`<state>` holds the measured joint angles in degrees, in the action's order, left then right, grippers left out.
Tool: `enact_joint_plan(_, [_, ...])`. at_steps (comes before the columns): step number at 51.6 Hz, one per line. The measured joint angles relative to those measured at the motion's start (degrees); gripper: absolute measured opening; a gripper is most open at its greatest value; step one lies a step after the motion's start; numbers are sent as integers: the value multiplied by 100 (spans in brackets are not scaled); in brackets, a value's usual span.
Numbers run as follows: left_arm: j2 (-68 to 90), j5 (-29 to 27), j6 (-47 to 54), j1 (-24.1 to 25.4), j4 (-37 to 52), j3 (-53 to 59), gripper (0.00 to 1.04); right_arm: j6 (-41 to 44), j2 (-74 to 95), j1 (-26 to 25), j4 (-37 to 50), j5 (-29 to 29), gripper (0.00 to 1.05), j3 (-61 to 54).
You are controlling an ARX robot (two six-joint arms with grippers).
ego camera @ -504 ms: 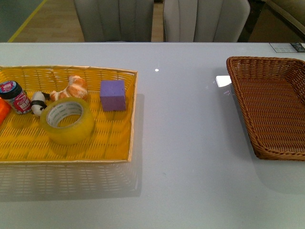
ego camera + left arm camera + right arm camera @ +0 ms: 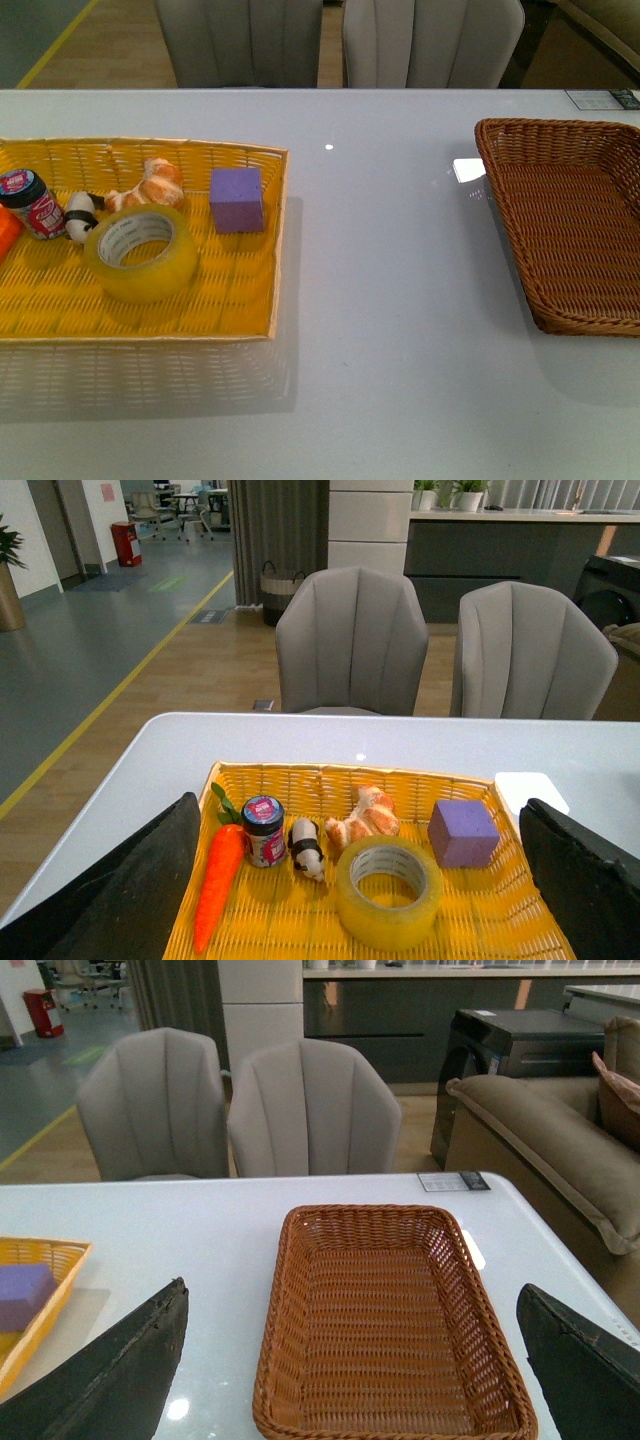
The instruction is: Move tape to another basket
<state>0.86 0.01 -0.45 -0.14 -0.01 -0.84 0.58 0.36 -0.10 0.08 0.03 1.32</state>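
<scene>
The left gripper [image 2: 357,802] and right gripper [image 2: 352,1288] are standing wide open, gripping nothing. The translucent tape [image 2: 150,280], core print unreadable, is lying flat in the yellow woven basket [image 2: 279,250]. The brown wicker basket [image 2: 512,225] is sitting well apart.

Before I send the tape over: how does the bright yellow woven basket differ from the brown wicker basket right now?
The bright yellow woven basket holds the roll of yellow packing tape and a purple cube, among other things; the brown wicker basket shows only bare weave. In the front view the yellow one sits left, the brown one right. Both are rectangular, woven and rest on the white table.
</scene>
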Motion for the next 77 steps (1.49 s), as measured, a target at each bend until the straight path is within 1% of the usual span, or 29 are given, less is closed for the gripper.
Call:
enact_joint_plan(25, [0, 0, 0, 0, 0, 0, 96, -20, 33, -4, -42, -26, 96, 17])
enact_joint_plan(26, [0, 0, 0, 0, 0, 0, 96, -63, 92, -22, -160, -46, 96, 48])
enact_joint_plan(28, [0, -2, 0, 0, 0, 0, 96, -208, 490, -157, -946, -372, 96, 352])
enact_joint_plan(30, [0, 4, 2, 0, 0, 0, 96, -245, 1150, -411, -1615, -584, 96, 691])
enact_joint_plan(31, [0, 4, 0, 0, 0, 0, 96, -232, 1648, -625, -1810, -734, 96, 868])
enact_joint_plan(32, [0, 0, 2, 0, 0, 0, 96, -216, 1952, -767, -1788, -817, 96, 938])
enact_joint_plan(33, [0, 0, 0, 0, 0, 0, 96, -153, 2374, -977, -1628, -925, 96, 1021])
enact_joint_plan(35, [0, 0, 2, 0, 0, 0, 96, -55, 2896, -1237, -1285, -1069, 96, 1128])
enact_joint_plan(40, [0, 0, 0, 0, 0, 0, 96, 282, 4107, -1661, -245, -1244, 96, 1381])
enact_joint_plan(45, [0, 0, 0, 0, 0, 0, 96, 638, 5313, -1921, 787, -1255, 96, 1679])
enact_joint_plan(48, [0, 0, 0, 0, 0, 0, 96, 894, 6321, -2079, 1478, -1241, 96, 1996])
enact_joint_plan(54, [0, 0, 0, 0, 0, 0, 96, 1266, 7947, -2227, 2284, -1067, 96, 2682])
enact_joint_plan(59, [0, 0, 0, 0, 0, 0, 96, 1488, 9355, -2310, 2459, -973, 96, 3471])
enact_joint_plan(63, [0, 0, 0, 0, 0, 0, 96, 1558, 10445, -2332, 2260, -870, 96, 4229])
enact_joint_plan(72, [0, 0, 0, 0, 0, 0, 96, 1574, 11757, -2264, 1873, -732, 96, 5305])
enact_joint_plan(77, [0, 0, 0, 0, 0, 0, 96, 1569, 12196, -2181, 1744, -706, 96, 5751])
